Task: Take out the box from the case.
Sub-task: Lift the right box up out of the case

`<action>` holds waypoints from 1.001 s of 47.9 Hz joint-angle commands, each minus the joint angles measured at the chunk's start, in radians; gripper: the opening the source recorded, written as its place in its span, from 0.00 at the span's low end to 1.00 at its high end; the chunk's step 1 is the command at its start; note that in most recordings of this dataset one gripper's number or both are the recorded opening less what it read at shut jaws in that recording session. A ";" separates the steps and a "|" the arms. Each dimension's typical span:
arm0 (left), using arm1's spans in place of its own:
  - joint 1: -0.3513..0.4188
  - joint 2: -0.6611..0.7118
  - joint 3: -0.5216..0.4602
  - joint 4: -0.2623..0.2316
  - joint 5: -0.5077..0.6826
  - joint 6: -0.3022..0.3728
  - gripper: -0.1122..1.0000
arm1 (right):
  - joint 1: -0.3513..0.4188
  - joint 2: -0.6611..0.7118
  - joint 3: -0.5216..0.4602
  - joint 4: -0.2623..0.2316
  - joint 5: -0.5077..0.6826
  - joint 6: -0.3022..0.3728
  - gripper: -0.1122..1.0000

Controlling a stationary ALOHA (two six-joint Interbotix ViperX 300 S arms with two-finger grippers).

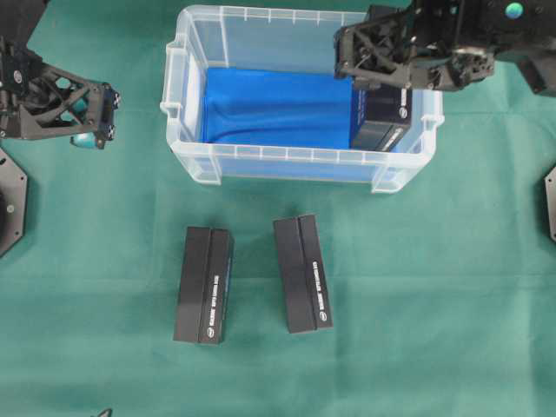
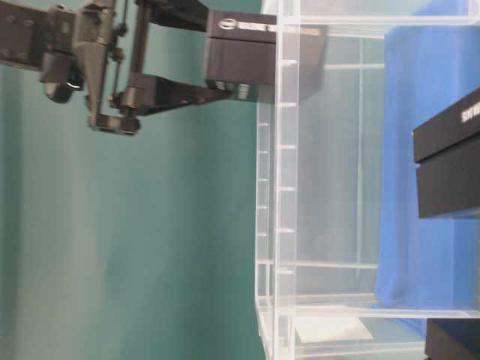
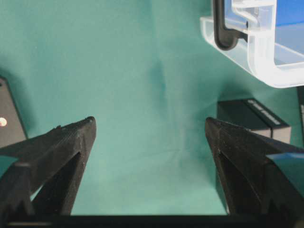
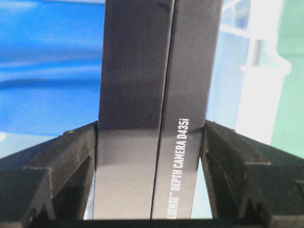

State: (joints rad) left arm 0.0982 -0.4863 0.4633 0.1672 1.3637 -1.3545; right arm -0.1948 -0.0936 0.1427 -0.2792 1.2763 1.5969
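Black against blue lining, the box [image 1: 382,120] hangs at the right end of the case [image 1: 187,104] in the overhead view, clamped by the right gripper [image 1: 369,85], whose arm reaches in from the top right; the box appears lifted off the floor but not past the rim. Two similar black boxes [image 1: 203,285] [image 1: 303,273] lie side by side on the green cloth [image 1: 452,304] in front of the case, suggesting that earlier removals are done and this is the last one inside. The left gripper [image 1: 102,115] waits well apart at the left, over the cloth. At table level, a view turned on its side, the same box [image 2: 240,54] sits between the two fingers [image 2: 180,94] of the right gripper [image 2: 217,52] just at the clear wall of the case [image 2: 289,187], so the lift looks underway rather than finished. From the left wrist, the left gripper [image 3: 149,130] stands wide apart with nothing between its fingers, above bare cloth, a corner of the case [image 3: 266,61] and one set-down box [image 3: 254,121] beyond. From the right wrist, the right gripper [image 4: 149,137] presses both sides of the box [image 4: 156,95], its printed label reading "DEPTH CAMERA D435i". Left to do, by this evidence: clear the rim, carry the box out and set it on the cloth.
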 commanded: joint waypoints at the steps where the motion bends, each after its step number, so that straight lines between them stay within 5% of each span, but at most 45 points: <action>1: -0.003 -0.011 -0.011 0.003 -0.003 0.002 0.97 | 0.006 -0.035 -0.049 -0.012 0.025 -0.005 0.69; 23: -0.003 -0.011 -0.011 0.003 -0.002 0.006 0.97 | 0.049 -0.037 -0.206 -0.069 0.156 -0.020 0.69; 48: -0.002 -0.011 -0.011 0.003 -0.003 0.006 0.97 | 0.074 -0.017 -0.273 -0.089 0.187 -0.025 0.69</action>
State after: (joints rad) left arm 0.0982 -0.4863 0.4633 0.1672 1.3637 -1.3499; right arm -0.1258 -0.0966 -0.1012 -0.3590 1.4634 1.5754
